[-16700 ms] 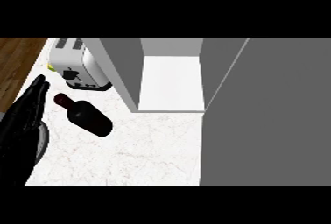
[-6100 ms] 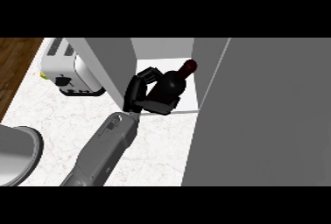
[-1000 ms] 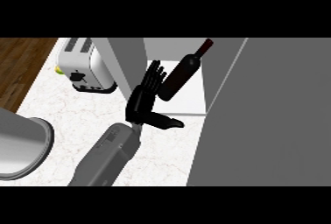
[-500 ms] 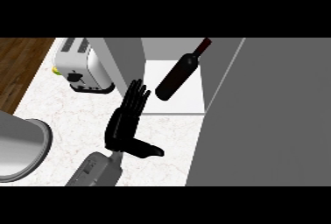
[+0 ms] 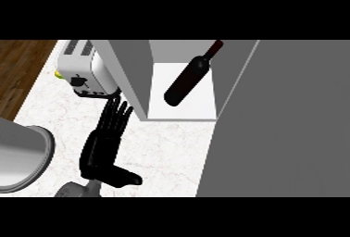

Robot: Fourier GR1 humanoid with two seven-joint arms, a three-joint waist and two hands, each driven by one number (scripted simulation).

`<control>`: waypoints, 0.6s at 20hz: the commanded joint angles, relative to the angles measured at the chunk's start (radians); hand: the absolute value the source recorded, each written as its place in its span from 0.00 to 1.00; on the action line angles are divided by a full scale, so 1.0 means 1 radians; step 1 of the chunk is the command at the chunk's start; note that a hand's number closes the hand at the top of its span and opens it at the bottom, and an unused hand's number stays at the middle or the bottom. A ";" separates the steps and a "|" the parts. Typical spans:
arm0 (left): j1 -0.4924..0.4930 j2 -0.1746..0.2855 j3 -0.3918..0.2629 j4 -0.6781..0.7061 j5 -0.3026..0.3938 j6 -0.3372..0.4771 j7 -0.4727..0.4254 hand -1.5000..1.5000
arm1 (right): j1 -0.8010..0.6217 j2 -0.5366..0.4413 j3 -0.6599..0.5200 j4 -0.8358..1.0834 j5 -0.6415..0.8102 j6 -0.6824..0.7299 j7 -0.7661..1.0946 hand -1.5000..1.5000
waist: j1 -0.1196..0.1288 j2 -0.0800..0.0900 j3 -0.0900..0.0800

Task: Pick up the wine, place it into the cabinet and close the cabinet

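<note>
**Head view: wine sits tilted in the open cabinet, left hand spread on the counter side**

A white toaster (image 5: 83, 74) stands at the counter's back left, just beside the cabinet's grey left wall (image 5: 126, 76). A small yellow-green thing (image 5: 59, 74) peeps out behind the toaster; what it is cannot be told. A large grey rounded shape (image 5: 21, 155) fills the left edge, and it too cannot be identified. The cabinet door (image 5: 280, 120) stands open as a broad grey panel that covers the whole right side and hides the counter beneath it.

The wine (image 5: 190, 78) is inside the cabinet, over its white floor (image 5: 195, 109). It is tilted, with the base low and to the left and the neck high and to the right, close to the door's inner edge. Whether it leans on anything cannot be told.

The left hand (image 5: 99, 148) lies low over the marble counter (image 5: 164, 148), in front of the cabinet's left wall and well apart from the bottle. Its fingers (image 5: 116, 111) are straight and slightly spread, pointing toward the toaster and ending just short of it. The thumb sticks out to the right. The hand holds nothing. The right hand is out of view.

Bare counter lies between the hand and the door panel. Dark wood floor (image 5: 21, 69) shows beyond the counter's left edge.
</note>
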 commanded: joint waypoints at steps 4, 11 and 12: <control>0.035 0.086 0.076 -0.049 0.015 -0.030 -0.001 0.00 | 0.006 -0.095 0.121 -0.202 -0.077 0.182 0.050 1.00 | 0.000 0.002 0.000; 0.145 0.182 0.152 -0.098 0.068 -0.129 -0.015 0.00 | -0.035 -0.042 0.177 -0.211 -0.037 0.183 0.089 1.00 | 0.002 0.002 -0.001; 0.156 0.193 0.160 -0.134 0.061 -0.096 0.002 0.00 | -0.042 -0.051 0.165 -0.221 -0.042 0.189 0.091 1.00 | 0.005 0.001 -0.001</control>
